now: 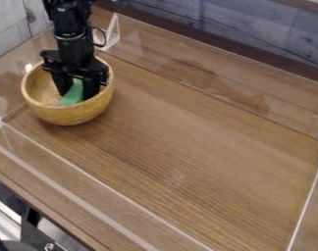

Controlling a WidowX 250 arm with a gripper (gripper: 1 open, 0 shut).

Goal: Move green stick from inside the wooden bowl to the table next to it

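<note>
The wooden bowl (50, 106) stands at the left of the table (188, 137). Inside it lies the green stick (73, 93), near the middle of the bowl. My black gripper (73, 86) reaches straight down into the bowl, its fingers closed in on either side of the stick's upper part. The stick's top end is hidden behind the fingers; its lower end shows below them.
A low clear plastic rim (162, 235) runs around the tabletop. A white clip-like piece (107, 31) sits on the rim behind the bowl. Open wood surface stretches to the right of and in front of the bowl.
</note>
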